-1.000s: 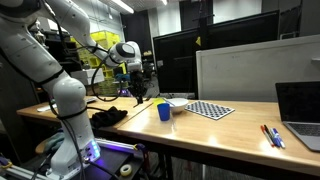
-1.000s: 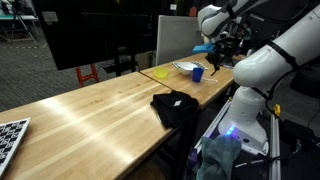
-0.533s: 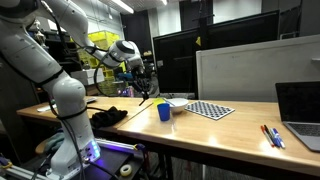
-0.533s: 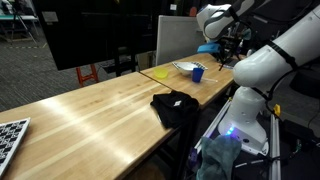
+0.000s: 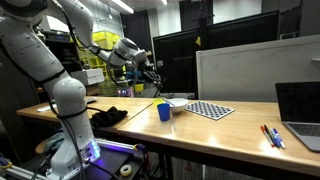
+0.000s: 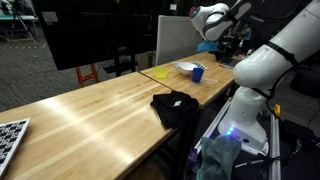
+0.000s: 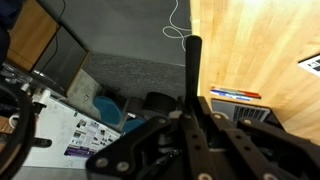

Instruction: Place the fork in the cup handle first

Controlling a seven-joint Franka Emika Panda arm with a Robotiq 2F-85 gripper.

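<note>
Going left to right in an exterior view: the glossy white arm (image 5: pixel 65 100) fills the left side, all rounded segments. A crumpled black cloth (image 5: pixel 108 116) lies on the pale wood counter (image 5: pixel 220 130) next to its base. The tool (image 5: pixel 142 72) hangs up in the air above the counter near the middle of the frame, but it's just a dark blob there, so you can't make out the fork in that shot.

The cup (image 5: pixel 164 112) is down and to the right of the tool, upright on the counter and well apart from it. It's small, plain blue, slightly tapered. Just behind it is a pale shallow bowl (image 5: pixel 178 101), then a flat checkerboard (image 5: pixel 210 109). Red and blue pens (image 5: pixel 272 135) lie near the front edge, and a laptop (image 5: pixel 300 110) is cut off at the right edge of the frame.

The wrist view settles it. The tool (image 7: pixel 193 105) is clamped tight on the fork (image 7: pixel 193 65), a slim dark stick poking straight up the middle of the frame with a rounded end. Its other end is buried between the fingers, so I can't tell which end is the tines. The left of that frame is blurry clutter and the right is wood grain.

From the opposite side, the cup (image 6: pixel 198 73) sits near the far end of the counter.
</note>
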